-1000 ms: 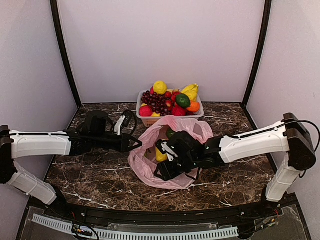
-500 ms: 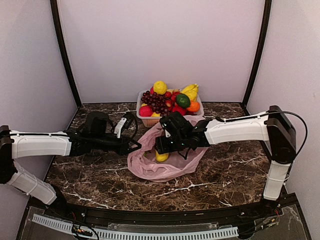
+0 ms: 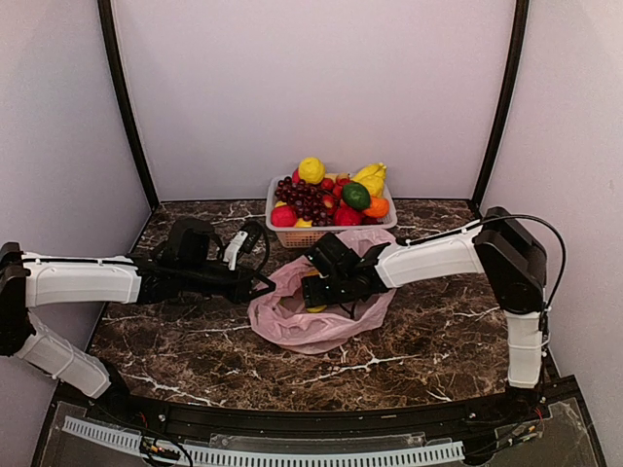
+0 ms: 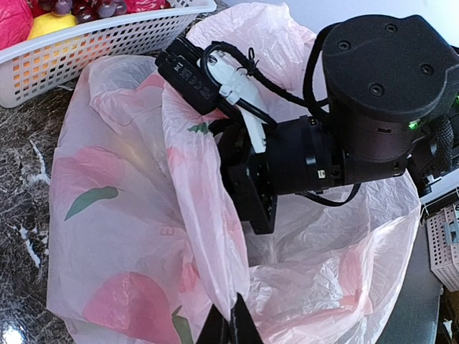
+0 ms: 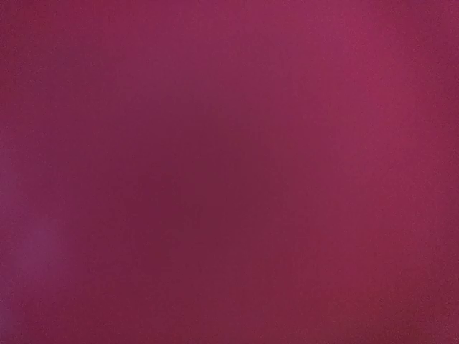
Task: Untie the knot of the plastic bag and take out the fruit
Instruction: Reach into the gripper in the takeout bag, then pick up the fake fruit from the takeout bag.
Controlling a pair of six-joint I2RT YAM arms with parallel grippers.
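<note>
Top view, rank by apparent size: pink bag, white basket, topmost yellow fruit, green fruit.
1. pink bag, largest.
2. white basket, nearly as wide.
3. topmost yellow fruit and green fruit look alike; not ranked.

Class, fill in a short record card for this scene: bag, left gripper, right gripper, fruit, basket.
bag: pink plastic bag lying on the marble table, mouth open, no knot in view
left gripper: shut on the bag's edge
right gripper: inside the bag; jaws hidden by film
fruit: one yellow fruit shows in the bag
basket: white, heaped with fruit, behind the bag
</note>
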